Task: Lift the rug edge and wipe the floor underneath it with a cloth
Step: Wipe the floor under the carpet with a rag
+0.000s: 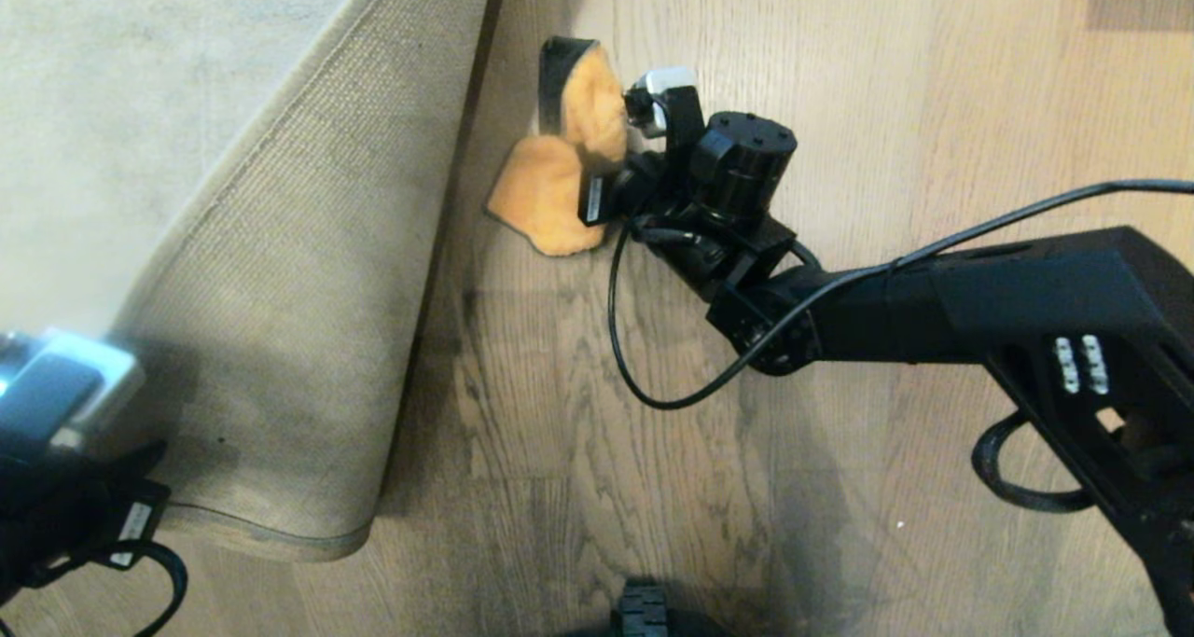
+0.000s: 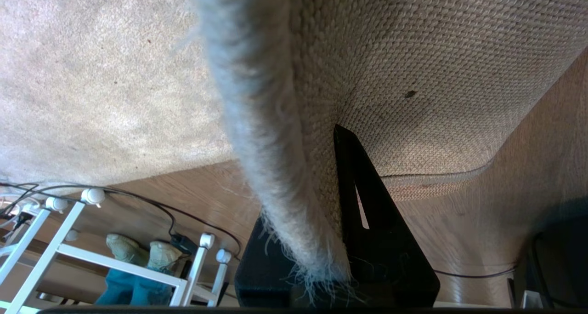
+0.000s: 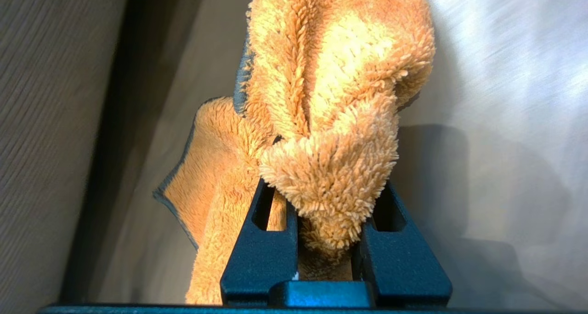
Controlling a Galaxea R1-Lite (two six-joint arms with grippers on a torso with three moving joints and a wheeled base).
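Brown wood-grain plank flooring [image 1: 653, 488], slightly glossy, dark streaky grain, broad shadow patches from 6 toward 9 o'clock in head view. Beyond it in left wrist view: white metal tube-frame rack [image 2: 55, 240] with round end caps; thin black cables [image 2: 151, 206] trailing across planks.

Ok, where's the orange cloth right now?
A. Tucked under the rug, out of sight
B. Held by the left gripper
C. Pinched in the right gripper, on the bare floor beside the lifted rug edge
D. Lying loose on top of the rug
C: the right gripper has its jaws shut on the orange cloth, which is down on the wood floor beside the rug edge that the left gripper holds lifted.
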